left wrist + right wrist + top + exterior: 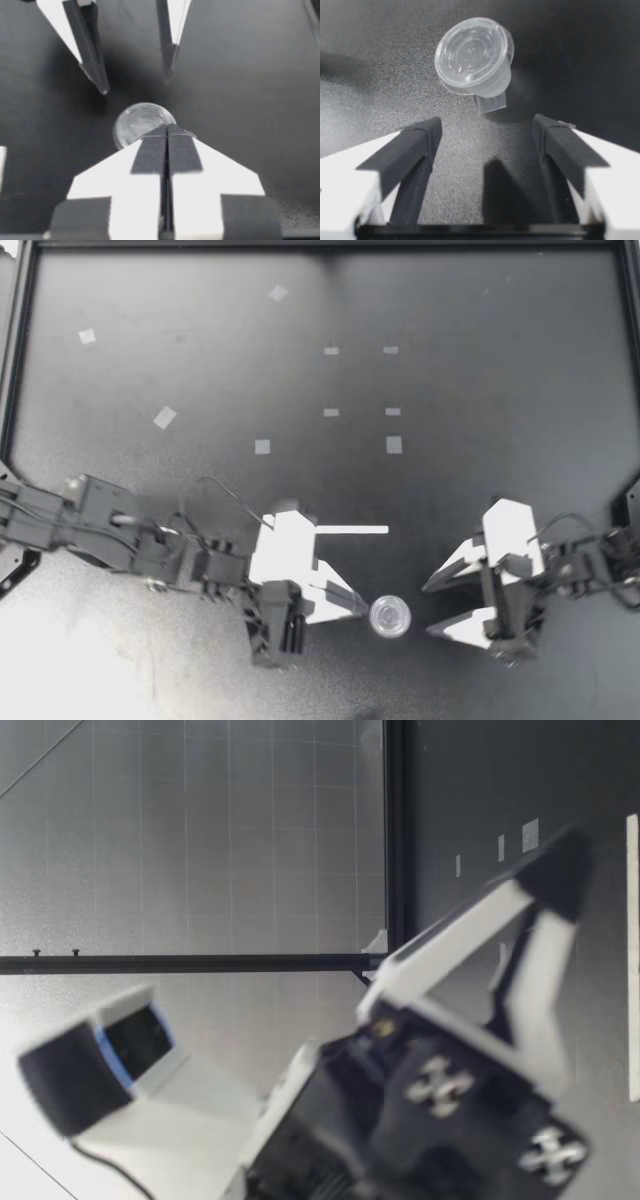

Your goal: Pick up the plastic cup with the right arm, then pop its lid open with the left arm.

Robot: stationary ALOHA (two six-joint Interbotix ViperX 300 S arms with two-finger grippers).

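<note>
Cup [389,617], small, clear and lidded, sits lid up on the desk [500,390] between my two claws. My left claw [360,609] is clenched on nothing, its fingers pressed flat together. Its tip is some way above the cup, not touching it. My right claw [430,610] is released and spread wide, with the cup just ahead of the gap and apart from both fingers [415,150]. Farther off lies a white strip [352,530], and beyond it scattered tape marks [394,444]. The cup looks light and the desk smooth, so I judge that a nudge from the shut left tip could topple it or skid it out of line with the right claw's gap. The two claws' tips are also near enough that either arm pressing forward could knock the other.
</note>
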